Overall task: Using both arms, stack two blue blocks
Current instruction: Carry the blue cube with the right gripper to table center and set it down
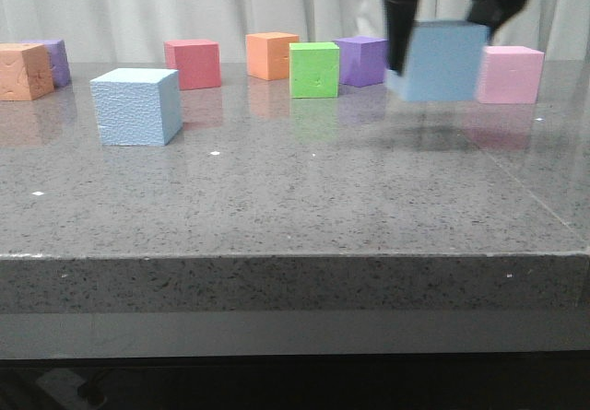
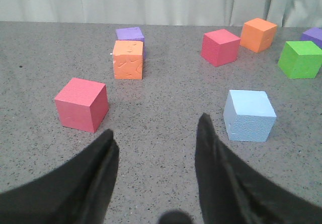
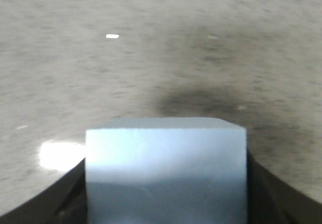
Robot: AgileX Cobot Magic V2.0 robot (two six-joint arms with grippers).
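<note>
One blue block sits on the grey table at the left; it also shows in the left wrist view, just beyond and beside one finger. My left gripper is open and empty above bare table, and is out of the front view. My right gripper is shut on the second blue block and holds it tilted, lifted above the table at the back right. In the right wrist view that block fills the space between the dark fingers, with its shadow on the table below.
Along the back stand a red cube, an orange cube, a green cube, a purple cube and a pink cube. An orange cube and a purple cube are far left. A red cube lies near the left gripper.
</note>
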